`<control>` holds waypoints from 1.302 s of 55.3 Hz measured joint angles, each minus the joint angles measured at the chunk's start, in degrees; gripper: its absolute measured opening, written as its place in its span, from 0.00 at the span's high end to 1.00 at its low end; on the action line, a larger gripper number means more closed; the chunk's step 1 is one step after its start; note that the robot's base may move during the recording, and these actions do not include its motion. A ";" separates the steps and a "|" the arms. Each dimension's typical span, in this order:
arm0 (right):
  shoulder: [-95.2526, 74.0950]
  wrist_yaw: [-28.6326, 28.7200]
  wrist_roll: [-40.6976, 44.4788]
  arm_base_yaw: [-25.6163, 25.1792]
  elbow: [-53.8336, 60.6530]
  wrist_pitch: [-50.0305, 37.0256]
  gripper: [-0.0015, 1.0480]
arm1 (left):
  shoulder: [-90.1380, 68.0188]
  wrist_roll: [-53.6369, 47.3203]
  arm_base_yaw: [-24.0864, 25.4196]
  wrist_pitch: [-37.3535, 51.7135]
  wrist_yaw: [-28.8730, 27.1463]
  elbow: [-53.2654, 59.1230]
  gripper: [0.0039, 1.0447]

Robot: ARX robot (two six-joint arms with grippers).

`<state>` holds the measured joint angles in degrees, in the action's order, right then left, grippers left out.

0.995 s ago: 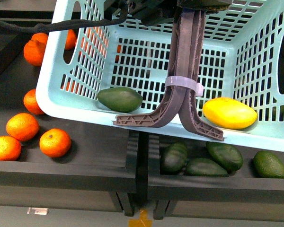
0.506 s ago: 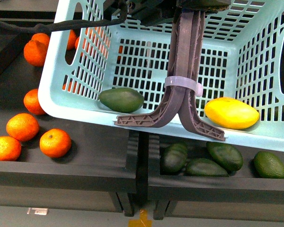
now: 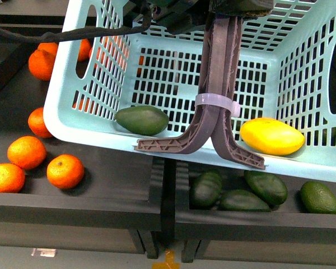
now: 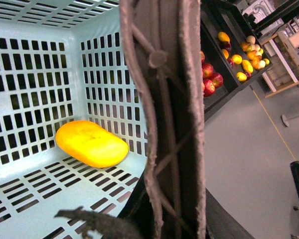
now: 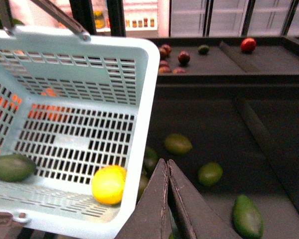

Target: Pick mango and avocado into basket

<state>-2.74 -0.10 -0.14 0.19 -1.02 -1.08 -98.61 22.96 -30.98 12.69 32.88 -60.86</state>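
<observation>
The mango (image 3: pixel 271 136) and avocado (image 3: pixel 141 120) lie inside the basket (image 3: pixel 73 130), left of the right hand (image 5: pixel 166 164), whose fingers are pressed together and empty.

Teal lattice basket (image 3: pixel 95 73) tilted, grey-brown handles (image 3: pixel 215 84) zip-tied upright; yellow mango (image 3: pixel 271 136) lying at its low right corner, dark green avocado (image 3: pixel 141 120) at low left.

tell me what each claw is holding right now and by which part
The right claw is shut on nothing. The left claw isn't visible; its wrist view sits against the basket's handles, suggesting a grip there, but that can't be confirmed.
</observation>
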 joint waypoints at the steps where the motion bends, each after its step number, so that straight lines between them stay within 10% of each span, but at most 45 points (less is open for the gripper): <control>1: 0.98 0.02 0.00 0.00 0.00 0.42 0.98 | 0.00 0.00 0.00 0.00 -0.02 0.00 0.94; 9: 2.27 -0.02 0.02 0.00 0.00 0.94 0.96 | 0.00 -0.02 -0.02 0.00 -0.07 0.00 0.94; 39: 2.43 -0.15 -0.02 0.00 0.00 1.09 0.08 | -0.02 -0.24 -0.57 0.00 0.13 0.00 0.94; 72: 2.58 -0.04 0.00 0.00 0.00 1.16 0.08 | -0.02 -0.26 0.09 -0.02 -0.33 0.07 0.94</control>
<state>-0.16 -0.14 -0.14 0.19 -1.02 0.08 -98.63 22.70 -30.89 12.67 32.56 -60.80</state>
